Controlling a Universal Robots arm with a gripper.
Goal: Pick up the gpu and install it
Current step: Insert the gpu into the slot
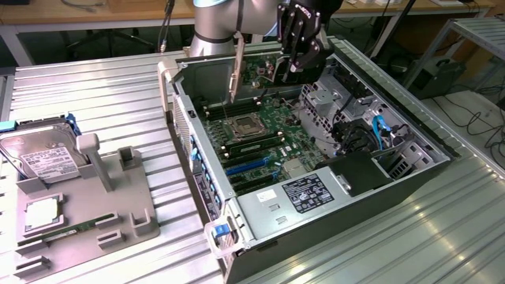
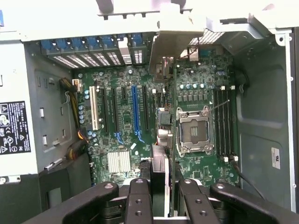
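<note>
Gpu (image 1: 264, 70): you see a thin green board, edge-on, silvery bracket hanging down. Fingers (image 2: 138, 196) pinch its upper edge.

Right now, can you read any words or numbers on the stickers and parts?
None can be read.
Hard drive label: print too small.
Black sticker on the silver box in the computer: blurred.
Black-and-white sticker on the case wall: symbols and tiny print, unreadable.
Small white sticker: unreadable.
</note>
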